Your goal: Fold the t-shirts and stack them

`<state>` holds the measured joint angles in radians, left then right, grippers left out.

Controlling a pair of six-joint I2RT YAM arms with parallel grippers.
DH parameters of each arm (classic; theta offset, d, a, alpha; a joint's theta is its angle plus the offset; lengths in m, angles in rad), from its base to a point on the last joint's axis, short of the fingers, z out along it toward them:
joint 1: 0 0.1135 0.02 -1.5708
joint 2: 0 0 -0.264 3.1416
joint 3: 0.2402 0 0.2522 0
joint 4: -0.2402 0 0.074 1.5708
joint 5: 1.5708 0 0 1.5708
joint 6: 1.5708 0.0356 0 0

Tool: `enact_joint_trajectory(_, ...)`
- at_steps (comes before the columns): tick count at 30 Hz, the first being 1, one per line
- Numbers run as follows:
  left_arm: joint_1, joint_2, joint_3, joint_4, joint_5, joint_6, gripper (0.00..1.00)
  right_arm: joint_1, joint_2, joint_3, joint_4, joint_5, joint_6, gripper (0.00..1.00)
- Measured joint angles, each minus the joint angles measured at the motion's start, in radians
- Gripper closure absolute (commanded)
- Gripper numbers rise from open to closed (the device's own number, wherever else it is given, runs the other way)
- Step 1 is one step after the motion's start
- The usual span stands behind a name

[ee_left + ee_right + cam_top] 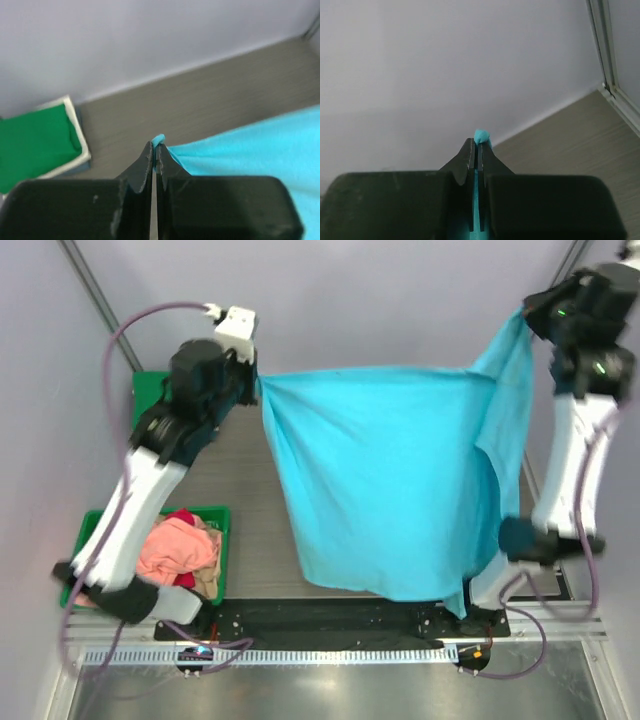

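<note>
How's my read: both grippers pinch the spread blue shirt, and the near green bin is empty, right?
Not empty: the top external view shows the near green bin holding crumpled shirts. The left gripper and right gripper do pinch the spread blue shirt.

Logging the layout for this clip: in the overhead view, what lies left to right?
Green plastic rectangular bin with a crumpled salmon-pink cotton shirt inside → left gripper shut on one corner → sky-blue cotton t-shirt hanging spread → right gripper shut on the other corner.
</note>
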<state>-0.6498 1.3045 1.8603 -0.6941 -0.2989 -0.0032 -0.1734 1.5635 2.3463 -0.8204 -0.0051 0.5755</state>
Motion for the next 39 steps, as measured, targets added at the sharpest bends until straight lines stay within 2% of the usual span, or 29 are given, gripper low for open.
enact_joint_trajectory(1,0.098,0.08,-0.004,0.01,0.045,-0.021,1.0,0.011,0.118,0.037,0.003,0.019,-0.002,0.98)
enact_joint_trajectory(2,0.178,0.169,0.004,0.014,0.094,-0.04,1.0,0.021,0.23,0.084,-0.002,0.036,-0.006,0.8)
enact_joint_trajectory(3,0.242,0.267,0.023,0.014,0.134,-0.055,1.0,0.032,0.352,0.141,-0.017,0.047,-0.01,0.4)
enact_joint_trajectory(4,0.301,0.375,0.049,0.008,0.17,-0.076,0.74,0.043,0.507,0.236,-0.045,0.064,-0.012,0.28)
enact_joint_trajectory(6,0.393,0.594,0.129,-0.023,0.252,-0.119,0.46,0.058,0.734,0.327,-0.088,0.1,-0.028,0.14)
enact_joint_trajectory(7,0.422,0.677,0.153,-0.036,0.281,-0.129,0.12,0.063,0.815,0.322,-0.127,0.121,-0.034,0.13)
enact_joint_trajectory(8,0.448,0.745,0.162,-0.052,0.301,-0.142,0.01,0.068,0.852,0.278,-0.148,0.14,-0.043,0.11)
enact_joint_trajectory(10,0.48,0.821,0.147,-0.101,0.321,-0.176,0.0,0.076,0.854,0.1,-0.156,0.166,-0.052,0.07)
enact_joint_trajectory(13,0.465,0.794,0.114,-0.141,0.338,-0.209,0.0,0.08,0.784,-0.12,-0.133,0.19,-0.064,0.07)
enact_joint_trajectory(18,0.385,0.576,-0.004,-0.077,0.356,-0.259,0.0,0.081,0.515,-0.312,-0.05,0.178,-0.073,0.08)
enact_joint_trajectory(20,0.348,0.467,-0.109,-0.023,0.357,-0.282,0.0,0.087,0.387,-0.376,0.017,0.171,-0.074,0.09)
enact_joint_trajectory(23,0.293,0.334,-0.308,0.067,0.356,-0.333,0.0,0.11,0.279,-0.427,0.111,0.143,-0.076,0.18)
enact_joint_trajectory(26,0.262,0.299,-0.502,0.14,0.352,-0.386,0.0,0.136,0.306,-0.426,0.181,0.102,-0.078,0.24)
enact_joint_trajectory(31,0.244,0.314,-0.737,0.183,0.335,-0.477,0.0,0.159,0.521,-0.426,0.212,0.041,-0.081,0.28)
enact_joint_trajectory(35,0.244,0.313,-0.833,0.213,0.309,-0.547,0.0,0.158,0.661,-0.425,0.195,0.003,-0.081,0.31)
enact_joint_trajectory(39,0.244,0.312,-0.875,0.249,0.279,-0.596,0.0,0.158,0.729,-0.386,0.18,-0.011,-0.081,0.32)
